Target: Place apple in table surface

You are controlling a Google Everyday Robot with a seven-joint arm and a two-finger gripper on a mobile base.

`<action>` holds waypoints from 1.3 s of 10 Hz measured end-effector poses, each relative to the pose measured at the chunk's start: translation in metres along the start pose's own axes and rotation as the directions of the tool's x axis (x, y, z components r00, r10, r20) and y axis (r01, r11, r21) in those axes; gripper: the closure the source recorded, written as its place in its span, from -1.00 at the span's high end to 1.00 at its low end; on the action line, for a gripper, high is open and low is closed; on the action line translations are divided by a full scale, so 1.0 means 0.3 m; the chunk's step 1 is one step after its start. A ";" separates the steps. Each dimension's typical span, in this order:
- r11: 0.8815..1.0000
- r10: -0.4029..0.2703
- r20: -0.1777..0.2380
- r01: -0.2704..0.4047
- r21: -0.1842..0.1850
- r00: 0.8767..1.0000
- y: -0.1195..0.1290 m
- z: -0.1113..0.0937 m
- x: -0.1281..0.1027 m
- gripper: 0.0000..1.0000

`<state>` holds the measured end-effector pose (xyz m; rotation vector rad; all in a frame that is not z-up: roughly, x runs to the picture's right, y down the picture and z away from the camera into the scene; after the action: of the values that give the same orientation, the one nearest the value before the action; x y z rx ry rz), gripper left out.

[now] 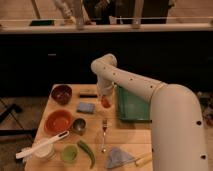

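The gripper (105,98) hangs over the light tan wooden plank worktop (125,135), opening around the small round orange-red apple (106,102) at its tip. Bare planks lie directly below it. Best to lower straight down there, clear of the green rectangular tray (131,106) beside it and the silver fork (104,134) nearer the front, and open fully only once the apple touches.

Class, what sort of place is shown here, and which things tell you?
Probably a kitchen-style test area: a wooden table set with bowls, a fork and a green tray. The gripper hangs above it with an apple.
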<state>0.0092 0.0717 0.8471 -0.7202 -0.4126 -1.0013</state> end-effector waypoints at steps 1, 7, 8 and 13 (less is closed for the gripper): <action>1.000 0.000 0.000 0.000 0.000 1.000 0.001 0.000 0.000 -0.16; 1.000 -0.001 0.000 0.001 -0.001 1.000 0.001 0.001 -0.001 0.60; 1.000 -0.001 0.001 0.001 -0.001 1.000 0.001 0.004 -0.001 0.60; 1.000 -0.001 0.001 0.001 -0.001 1.000 0.001 0.004 -0.001 0.60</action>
<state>0.0093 0.0728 0.8476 -0.7219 -0.4135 -1.0019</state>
